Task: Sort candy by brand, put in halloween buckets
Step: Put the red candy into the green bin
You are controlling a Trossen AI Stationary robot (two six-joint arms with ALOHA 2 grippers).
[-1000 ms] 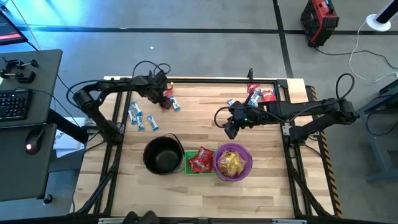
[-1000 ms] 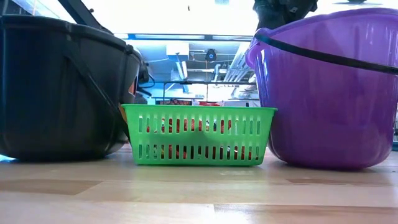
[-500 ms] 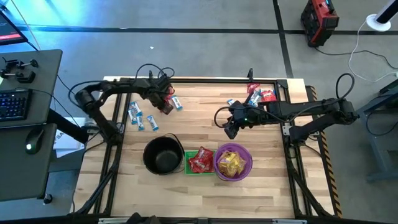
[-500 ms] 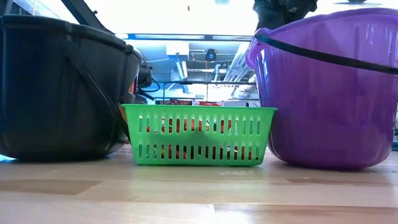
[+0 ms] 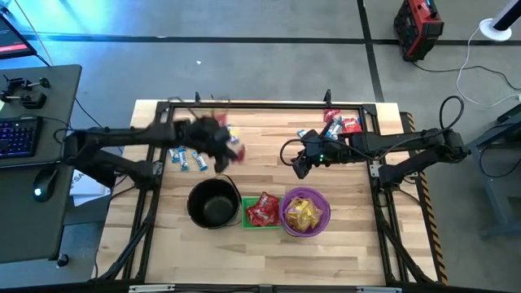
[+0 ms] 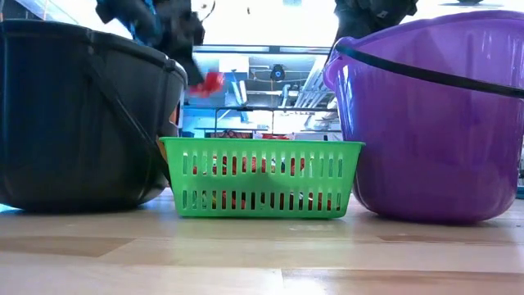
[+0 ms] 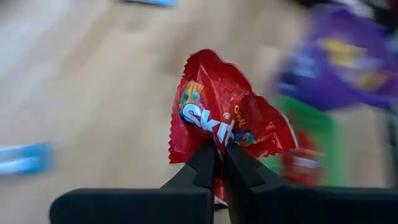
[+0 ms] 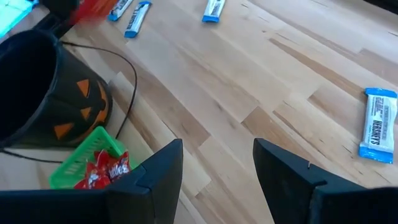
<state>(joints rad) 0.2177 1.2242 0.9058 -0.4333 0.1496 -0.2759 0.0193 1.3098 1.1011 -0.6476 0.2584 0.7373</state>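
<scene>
One red candy packet (image 7: 227, 127) is pinched at its lower edge between the left gripper's (image 7: 219, 152) fingers, which are closed tight on the wrapper. High view puts the left gripper (image 5: 213, 142) above the desk (image 5: 350, 244), just behind the black pail (image 5: 213, 203); motion blur there.
- Packet looks light, thin, crinkly; the film is likely slippery, and contents can shift. An edge pinch on the crimped seam seems the sensible hold, as here.
- More red packets lie in the green basket (image 5: 247, 220), between pail and purple bucket (image 5: 305, 213), which holds yellow ones.
- Blue-and-white bars (image 5: 183, 159) loose on the desk near the left arm; a few more (image 8: 377, 124) near the right.
- Right gripper (image 8: 217, 165) hangs over mid-desk, fingers partly open, holding nothing.
</scene>
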